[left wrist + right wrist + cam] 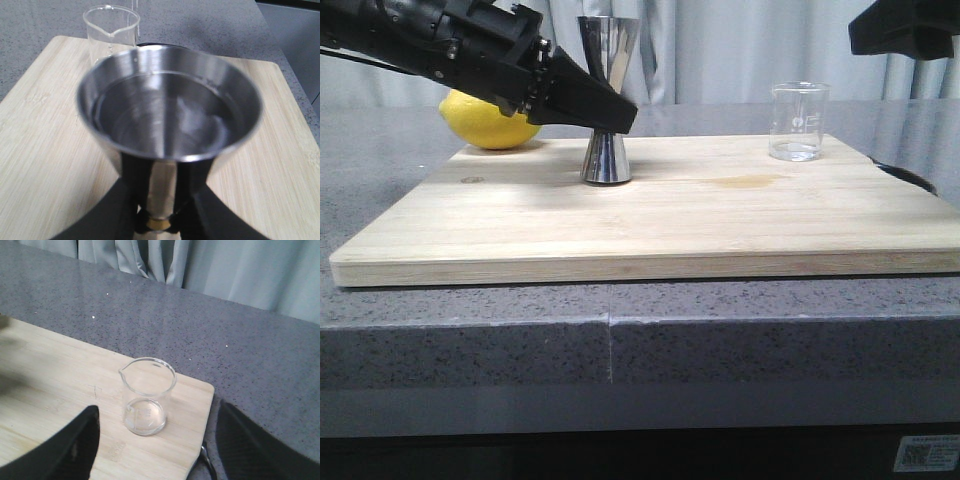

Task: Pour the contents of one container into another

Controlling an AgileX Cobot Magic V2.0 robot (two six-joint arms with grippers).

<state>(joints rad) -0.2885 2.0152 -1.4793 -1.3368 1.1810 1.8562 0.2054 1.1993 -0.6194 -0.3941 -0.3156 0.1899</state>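
Front view: steel jigger (607, 100) stands upright on the wooden board (650, 225).
Left gripper (605, 108): squeezing the jigger's waist.
Glass beaker (798, 122): alone, far right corner.
Right gripper (155, 440): spread wide, holding nothing.

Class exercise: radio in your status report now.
Left gripper shut on jigger waist. Right gripper open right of beaker. Lemon behind, clear.
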